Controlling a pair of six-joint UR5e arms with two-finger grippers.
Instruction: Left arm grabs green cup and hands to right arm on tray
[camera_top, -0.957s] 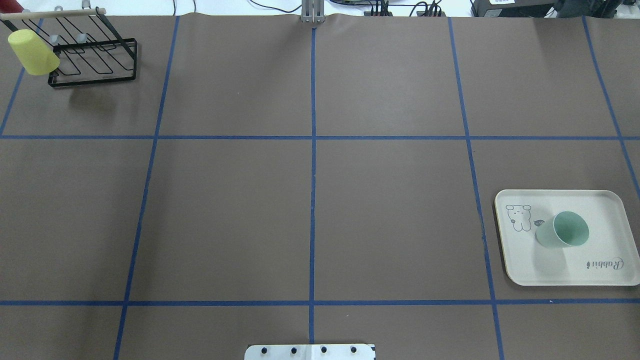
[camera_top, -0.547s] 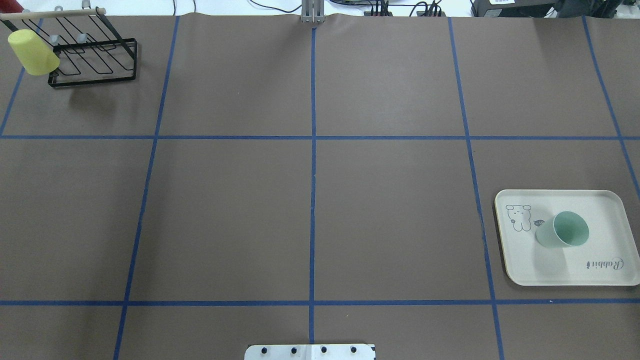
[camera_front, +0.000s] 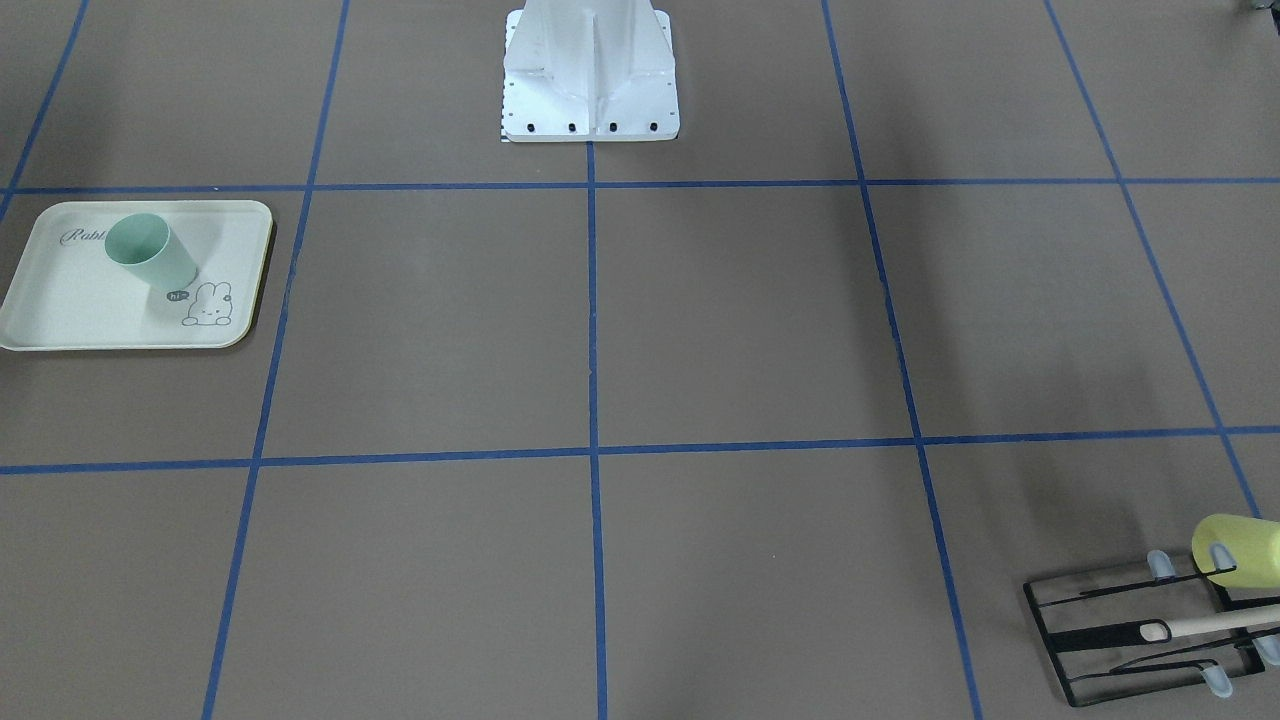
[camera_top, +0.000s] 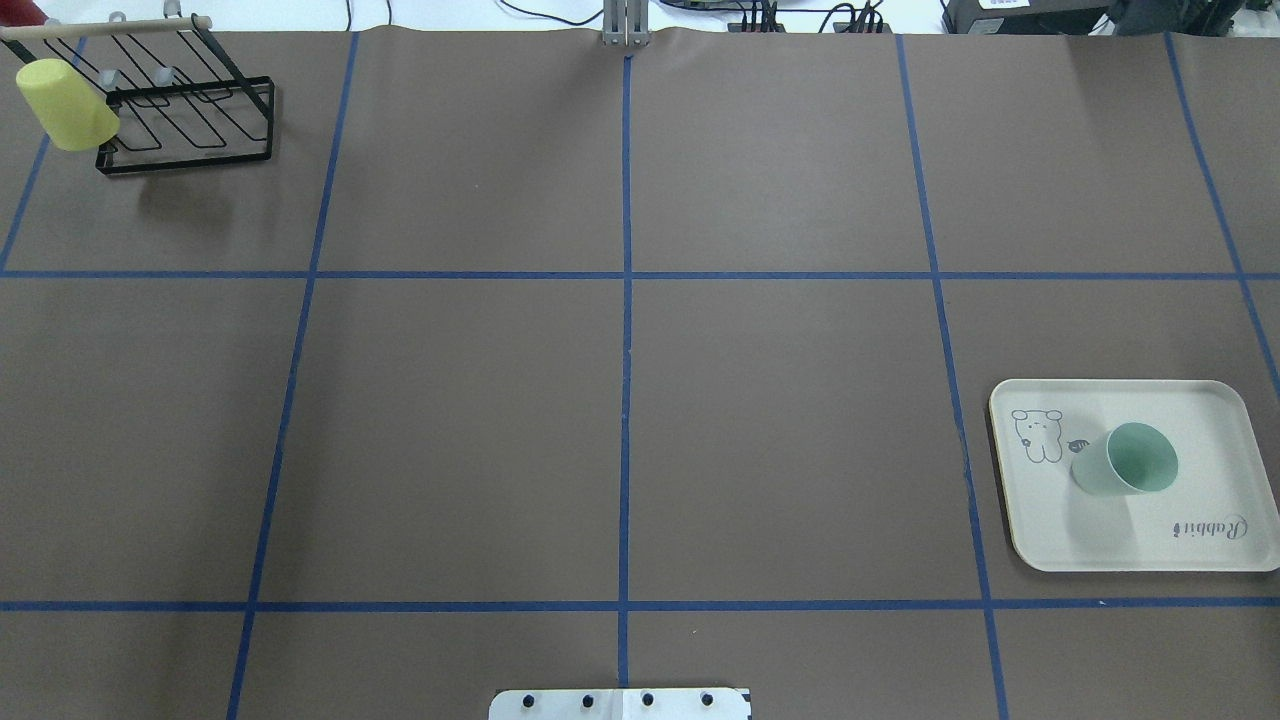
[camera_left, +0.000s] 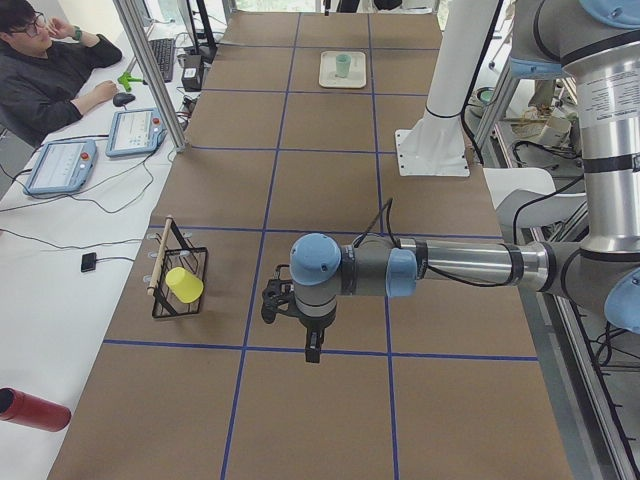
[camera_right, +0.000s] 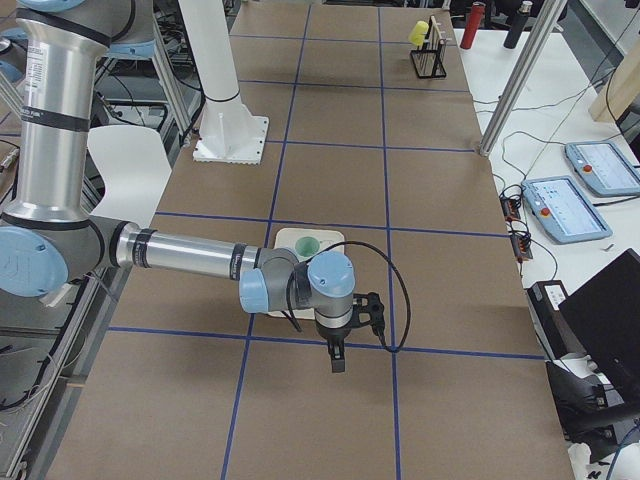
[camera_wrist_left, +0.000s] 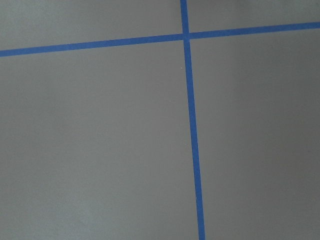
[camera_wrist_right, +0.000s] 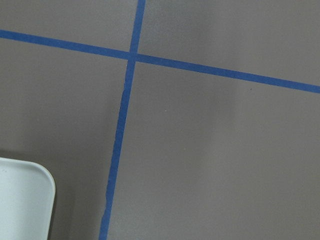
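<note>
The green cup (camera_top: 1120, 462) stands mouth up on the cream tray (camera_top: 1205, 420) at the table's right side; both also show in the front-facing view, cup (camera_front: 150, 252) and tray (camera_front: 60, 305). Neither arm touches the cup. My left gripper (camera_left: 312, 350) shows only in the exterior left view, pointing down over the table's left half, far from the cup (camera_left: 343, 65). My right gripper (camera_right: 337, 362) shows in the exterior right view, pointing down beside the tray (camera_right: 285, 238). I cannot tell whether either gripper is open or shut. A tray corner (camera_wrist_right: 22, 200) shows in the right wrist view.
A black wire rack (camera_top: 190, 120) with a yellow cup (camera_top: 65, 105) hung on it stands at the far left corner. The robot's white base (camera_front: 590, 80) is at the table's near middle edge. An operator (camera_left: 50, 70) sits at a side desk.
</note>
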